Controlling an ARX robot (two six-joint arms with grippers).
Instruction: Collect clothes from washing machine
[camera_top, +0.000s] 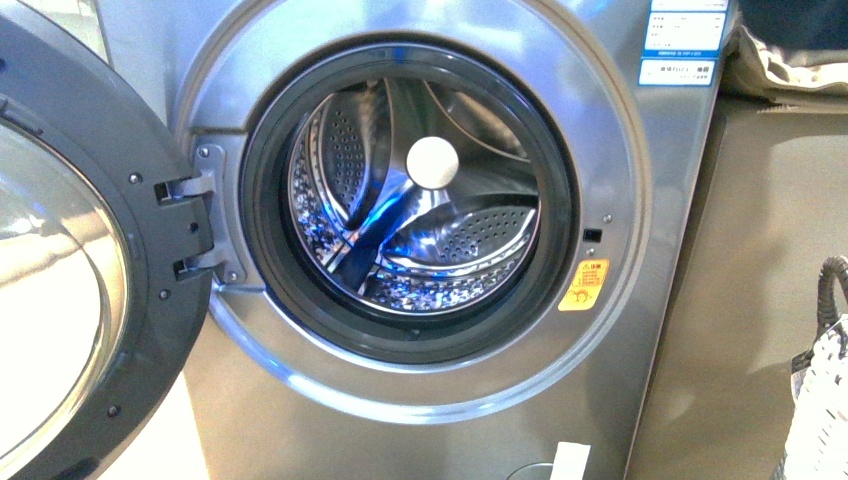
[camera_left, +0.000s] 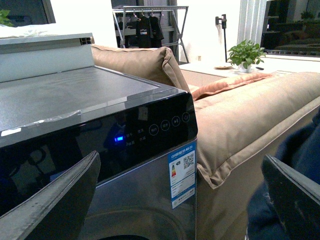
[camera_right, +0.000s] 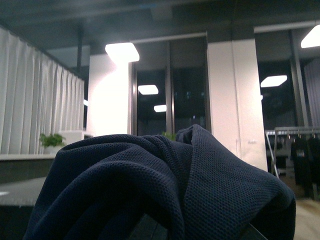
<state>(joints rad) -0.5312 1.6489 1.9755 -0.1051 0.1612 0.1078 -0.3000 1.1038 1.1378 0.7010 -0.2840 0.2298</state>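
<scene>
Navy clothes (camera_right: 165, 175) heaped over my right claw (camera_right: 199, 229), grip hidden, can't tell; left claw (camera_left: 180, 159) spread wide.

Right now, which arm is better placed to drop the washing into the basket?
Right. The navy clothes drape over the right gripper, and the basket stands on that side; the left gripper is open, holding nothing.

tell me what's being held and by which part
The clothes are bunched over the right gripper, apparently held by a fold. Its jaws are hidden, so the exact part cannot be told. The left gripper is open, empty.
</scene>
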